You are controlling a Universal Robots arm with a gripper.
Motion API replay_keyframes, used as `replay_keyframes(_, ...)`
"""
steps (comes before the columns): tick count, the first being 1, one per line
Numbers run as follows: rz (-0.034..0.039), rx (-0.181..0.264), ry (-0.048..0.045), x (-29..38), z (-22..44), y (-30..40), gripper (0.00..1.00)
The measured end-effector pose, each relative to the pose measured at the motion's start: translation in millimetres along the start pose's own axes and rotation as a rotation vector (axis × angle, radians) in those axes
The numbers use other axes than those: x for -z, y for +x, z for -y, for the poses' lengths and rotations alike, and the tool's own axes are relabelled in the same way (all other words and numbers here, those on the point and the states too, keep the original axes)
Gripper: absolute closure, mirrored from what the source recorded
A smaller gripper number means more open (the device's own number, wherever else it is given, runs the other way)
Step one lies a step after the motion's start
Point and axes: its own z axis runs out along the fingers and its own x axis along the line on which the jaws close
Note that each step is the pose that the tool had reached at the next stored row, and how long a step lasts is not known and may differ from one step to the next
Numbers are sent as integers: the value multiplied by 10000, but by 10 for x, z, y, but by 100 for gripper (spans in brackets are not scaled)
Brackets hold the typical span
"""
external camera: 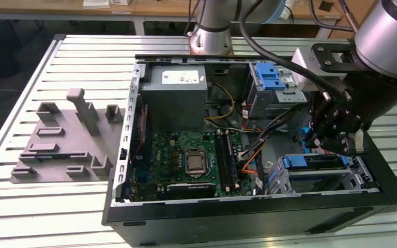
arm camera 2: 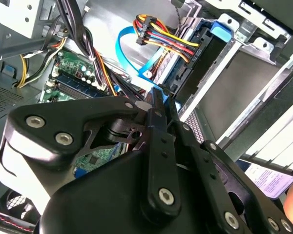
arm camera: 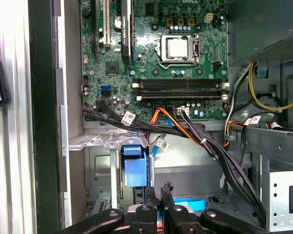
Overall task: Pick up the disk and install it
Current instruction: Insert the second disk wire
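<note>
The disk (external camera: pixel 317 161) lies in the drive bay at the case's front corner, on the exterior view's right, and its blue caddy end (external camera: pixel 296 161) faces the motherboard. My gripper (external camera: pixel 333 144) hangs just above that bay. In both wrist views the fingers are pressed together, with a blue cable seen between them. In the first wrist view the gripper (arm camera: pixel 158 191) is a little to one side of the caddy's blue tab (arm camera: pixel 136 166). The second wrist view shows the gripper (arm camera 2: pixel 158 97) short of the blue tab (arm camera 2: pixel 219 30), with cables in between.
The open computer case (external camera: pixel 126 155) lies on a slatted metal table (external camera: pixel 81 57). A grey power supply box (external camera: pixel 178 93) and an upper drive cage with a blue latch (external camera: pixel 273 77) sit at its far end. Cable bundles (arm camera: pixel 219 156) run beside the bay. A grey fixture (external camera: pixel 64 137) stands outside.
</note>
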Motion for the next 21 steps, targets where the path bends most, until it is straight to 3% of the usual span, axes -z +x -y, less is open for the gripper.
replay_keyframes(6,9,16,197,-25,0,12,84)
replay_keyframes(11,12,17,224,-61,0,59,84)
replay_keyframes(21,8,17,228,-102,18,74,84)
